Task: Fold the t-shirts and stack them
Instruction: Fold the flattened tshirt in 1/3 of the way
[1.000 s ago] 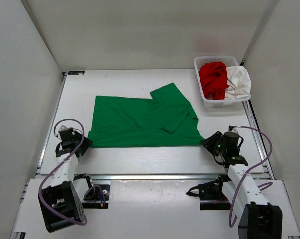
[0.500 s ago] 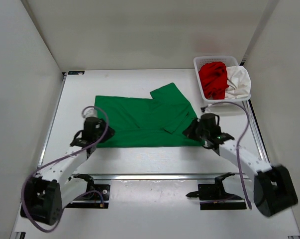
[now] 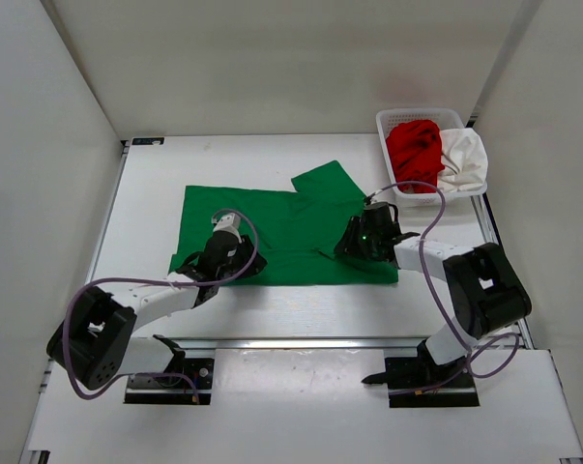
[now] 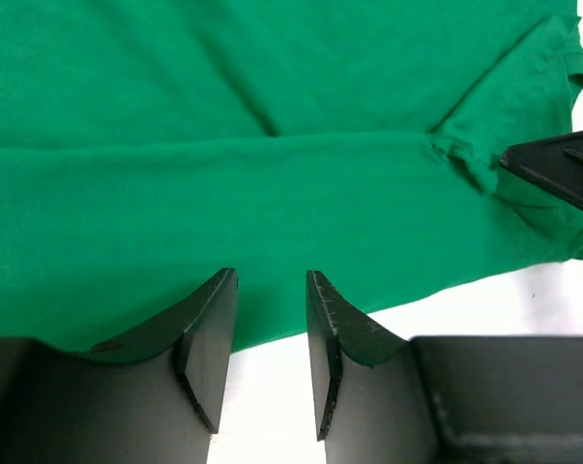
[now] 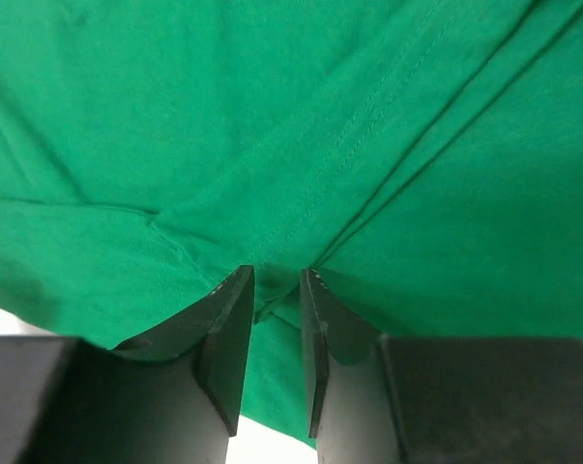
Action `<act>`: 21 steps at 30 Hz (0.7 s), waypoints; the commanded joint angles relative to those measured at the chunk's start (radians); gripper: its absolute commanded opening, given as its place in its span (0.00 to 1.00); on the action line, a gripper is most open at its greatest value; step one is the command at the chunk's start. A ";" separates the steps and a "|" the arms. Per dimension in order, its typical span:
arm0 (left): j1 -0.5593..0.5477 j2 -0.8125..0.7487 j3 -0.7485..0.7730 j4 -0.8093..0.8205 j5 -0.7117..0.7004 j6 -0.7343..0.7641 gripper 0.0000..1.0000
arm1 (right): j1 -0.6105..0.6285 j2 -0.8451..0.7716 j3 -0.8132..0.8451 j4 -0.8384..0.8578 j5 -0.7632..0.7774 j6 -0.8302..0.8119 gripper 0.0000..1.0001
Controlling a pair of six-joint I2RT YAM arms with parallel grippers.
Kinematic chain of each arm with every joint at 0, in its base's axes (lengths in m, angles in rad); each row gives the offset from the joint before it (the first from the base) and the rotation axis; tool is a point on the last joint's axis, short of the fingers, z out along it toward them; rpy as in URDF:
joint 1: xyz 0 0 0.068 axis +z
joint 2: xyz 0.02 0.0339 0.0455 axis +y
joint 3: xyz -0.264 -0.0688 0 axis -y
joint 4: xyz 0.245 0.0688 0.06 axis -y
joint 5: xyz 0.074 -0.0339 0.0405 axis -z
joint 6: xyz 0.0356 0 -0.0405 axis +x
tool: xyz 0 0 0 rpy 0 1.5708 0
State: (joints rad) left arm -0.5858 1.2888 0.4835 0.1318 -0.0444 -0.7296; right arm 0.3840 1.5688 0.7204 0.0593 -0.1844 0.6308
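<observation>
The green t-shirt [image 3: 272,227] lies spread flat on the table, with its right sleeve [image 3: 332,188] folded in over the body. My left gripper [image 3: 235,255] hangs low over the shirt's near hem [image 4: 301,319], jaws a little apart and empty [image 4: 269,290]. My right gripper [image 3: 357,237] is low over the folded part at the shirt's right [image 5: 368,145], jaws narrowly apart and straddling a cloth fold [image 5: 276,280]. The red t-shirt [image 3: 414,155] and the white t-shirt [image 3: 464,158] lie crumpled in the basket.
The white mesh basket [image 3: 399,198] stands at the back right corner, just behind my right arm. White walls close the table in on the left, back and right. A metal rail [image 3: 301,340] runs along the near edge.
Both arms have swung in from the table's near corners toward the middle. Both grippers are now low over the green shirt. The shirt has not moved.
</observation>
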 commanded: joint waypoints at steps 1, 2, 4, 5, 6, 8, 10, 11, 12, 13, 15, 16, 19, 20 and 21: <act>-0.003 -0.019 -0.039 0.081 0.038 -0.010 0.46 | 0.027 -0.001 0.008 0.056 0.025 0.021 0.24; 0.001 -0.032 -0.052 0.092 0.041 -0.017 0.46 | 0.026 -0.003 0.001 0.063 0.036 0.032 0.24; 0.012 -0.036 -0.057 0.100 0.064 -0.030 0.46 | 0.027 -0.004 0.002 0.045 0.051 0.032 0.25; 0.014 -0.034 -0.057 0.104 0.075 -0.027 0.46 | 0.029 -0.006 -0.001 0.043 0.057 0.033 0.25; 0.017 -0.042 -0.063 0.101 0.061 -0.024 0.45 | 0.033 -0.015 -0.007 0.043 0.071 0.033 0.26; 0.018 -0.048 -0.063 0.101 0.052 -0.025 0.46 | 0.032 -0.018 -0.016 0.039 0.080 0.037 0.27; 0.036 -0.040 -0.082 0.112 0.069 -0.036 0.46 | 0.027 -0.009 -0.018 0.022 0.089 0.047 0.27; 0.037 -0.036 -0.079 0.117 0.069 -0.036 0.45 | 0.035 -0.012 -0.019 0.014 0.108 0.034 0.27; 0.046 -0.031 -0.080 0.114 0.071 -0.031 0.45 | 0.036 -0.018 -0.018 0.007 0.120 0.032 0.27; 0.038 -0.031 -0.077 0.115 0.069 -0.034 0.46 | 0.038 -0.013 -0.019 0.001 0.122 0.035 0.28; 0.030 -0.019 -0.079 0.118 0.061 -0.030 0.46 | 0.029 -0.013 -0.022 0.007 0.109 0.040 0.28; 0.030 -0.019 -0.079 0.121 0.061 -0.034 0.46 | 0.029 -0.012 -0.027 0.016 0.105 0.040 0.28; 0.029 -0.003 -0.069 0.127 0.069 -0.036 0.46 | 0.030 0.014 -0.003 0.025 0.071 0.041 0.20; 0.024 -0.002 -0.071 0.127 0.061 -0.030 0.46 | 0.035 0.017 0.002 0.025 0.060 0.040 0.17; 0.026 -0.005 -0.074 0.127 0.061 -0.033 0.46 | 0.033 0.017 0.008 0.024 0.060 0.040 0.15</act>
State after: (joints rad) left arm -0.5549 1.2881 0.4118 0.2287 0.0109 -0.7605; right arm 0.4122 1.5818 0.7036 0.0532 -0.1200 0.6628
